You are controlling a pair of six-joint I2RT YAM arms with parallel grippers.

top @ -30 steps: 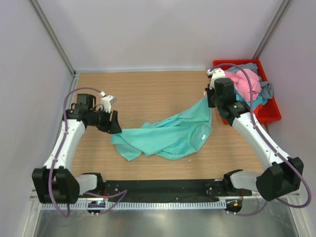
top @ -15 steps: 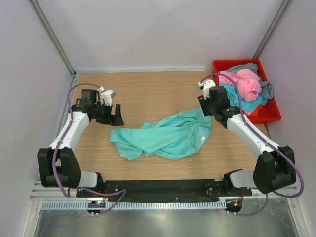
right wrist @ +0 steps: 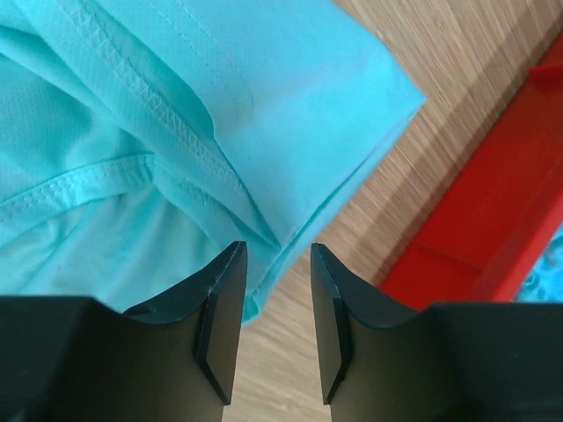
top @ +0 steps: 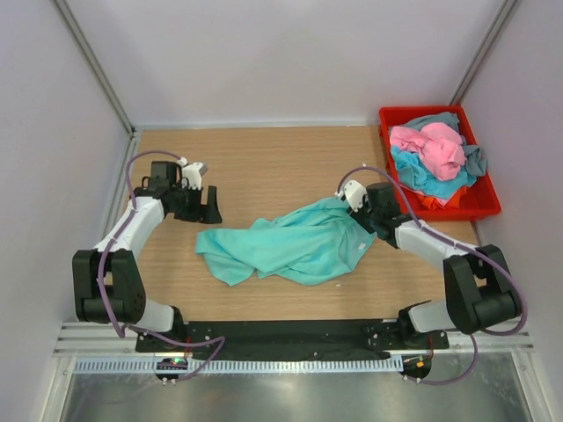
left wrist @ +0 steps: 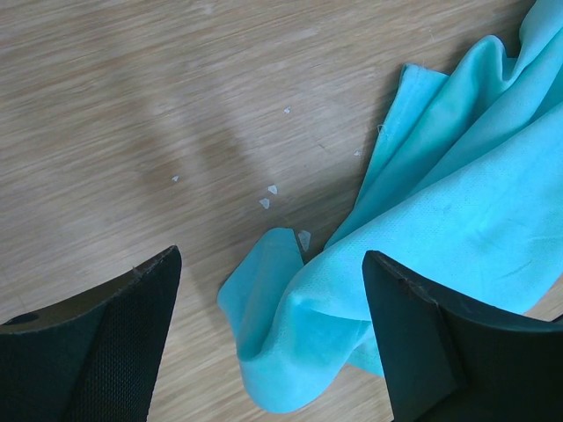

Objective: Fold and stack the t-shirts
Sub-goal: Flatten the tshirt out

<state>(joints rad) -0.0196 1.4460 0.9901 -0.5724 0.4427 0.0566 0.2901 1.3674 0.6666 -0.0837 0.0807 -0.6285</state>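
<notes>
The left fingers (left wrist: 106, 343) are spread wide with nothing between them, hanging over bare wood just beside the left end of the teal shirt (top: 299, 246). One folded corner of the cloth lies on the desk below their tips without touching either. A few small pale flecks (left wrist: 268, 198) lie on the wood near that corner.

The right fingers (right wrist: 220, 325) stand a narrow gap apart at the shirt's right end. A folded, stitched hem lies between their tips, and wood shows through the rest of the gap, so they do not appear to be pinching the cloth.

The teal shirt lies crumpled and unfolded in the middle of the desk (top: 264, 167), stretched between the two arms.

At the far right corner sits a red bin (top: 482, 207). It holds a heap of other shirts, with a pink one (top: 431, 148) on top, a turquoise one (top: 420, 176) under it and a grey-blue one (top: 475, 160) at the back.
</notes>
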